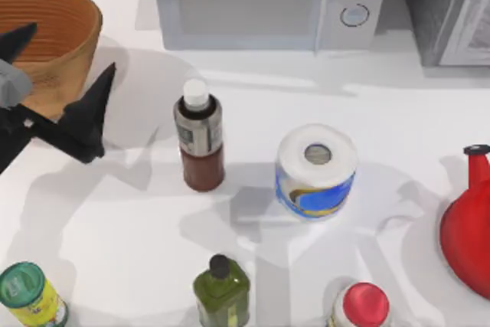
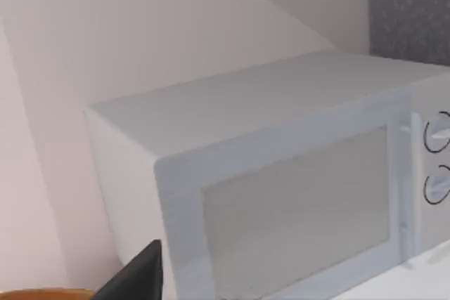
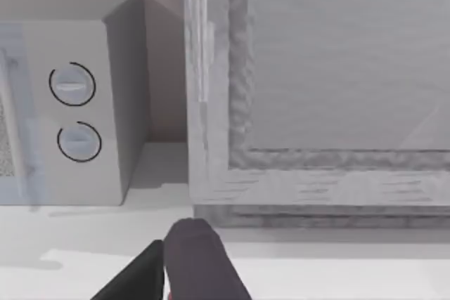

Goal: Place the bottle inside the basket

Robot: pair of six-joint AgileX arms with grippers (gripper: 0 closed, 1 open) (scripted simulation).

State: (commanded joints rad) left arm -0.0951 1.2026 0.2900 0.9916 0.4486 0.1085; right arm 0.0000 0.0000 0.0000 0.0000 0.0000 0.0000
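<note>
The bottle [image 1: 200, 139] stands upright left of the table's middle, with a white cap, a grey label band and a reddish-brown lower body. The tan woven basket [image 1: 53, 36] sits at the far left back corner. My left gripper [image 1: 74, 47] hovers at the left edge with its black fingers spread wide, open and empty. It is over the basket's near rim and well left of the bottle. One dark left finger [image 2: 133, 279] shows in the left wrist view. My right gripper [image 3: 151, 279] faces the microwave's dials and a grey cabinet.
A white microwave [image 1: 260, 1] and a grey cabinet [image 1: 452, 5] line the back. A paper roll [image 1: 315, 170] stands right of the bottle. Along the front are a green-lidded can [image 1: 27, 292], an olive bottle [image 1: 221, 289] and a red-capped bottle [image 1: 361, 305]. A red jug [image 1: 468, 227] stands far right.
</note>
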